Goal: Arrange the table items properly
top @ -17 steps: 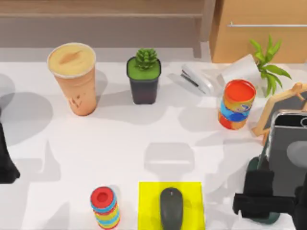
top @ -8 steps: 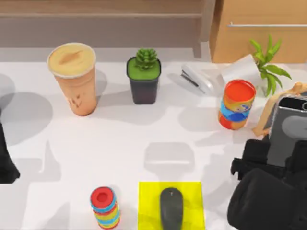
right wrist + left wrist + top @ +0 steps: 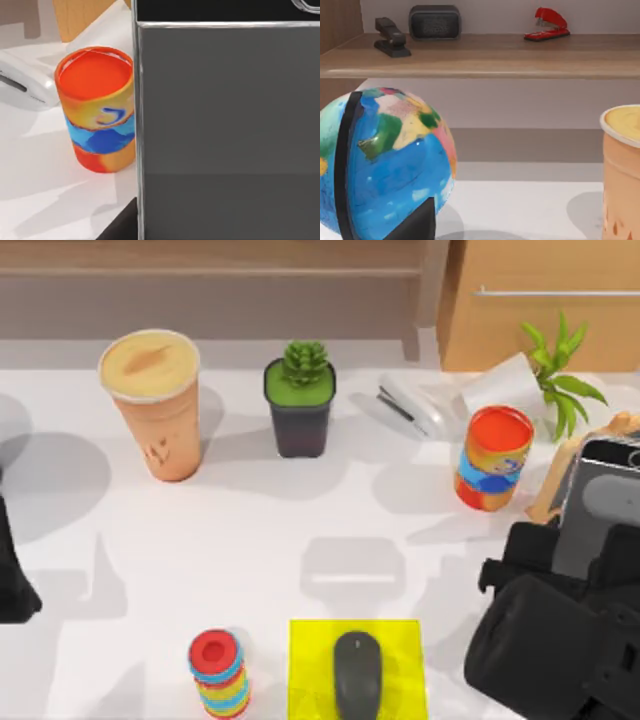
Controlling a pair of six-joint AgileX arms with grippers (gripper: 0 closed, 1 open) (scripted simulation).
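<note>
The right claw [image 3: 575, 585], at the counter's [image 3: 300, 530] right edge, grips the phone [image 3: 598, 505] by its lower part and holds it upright against a wooden stand [image 3: 556, 480], near the can [image 3: 493, 458]. Letting go before the phone seats could let it slide off or tip the stand. The mouse [image 3: 358, 675] lies on a yellow pad [image 3: 310, 660]; the cup [image 3: 155, 405] stands far left. The left arm is parked at the left edge, and I cannot tell its claw's state.

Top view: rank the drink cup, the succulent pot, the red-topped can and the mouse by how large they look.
1. drink cup
2. succulent pot and red-topped can: look alike, left unranked
3. mouse, smallest, cut off by the picture's edge
</note>
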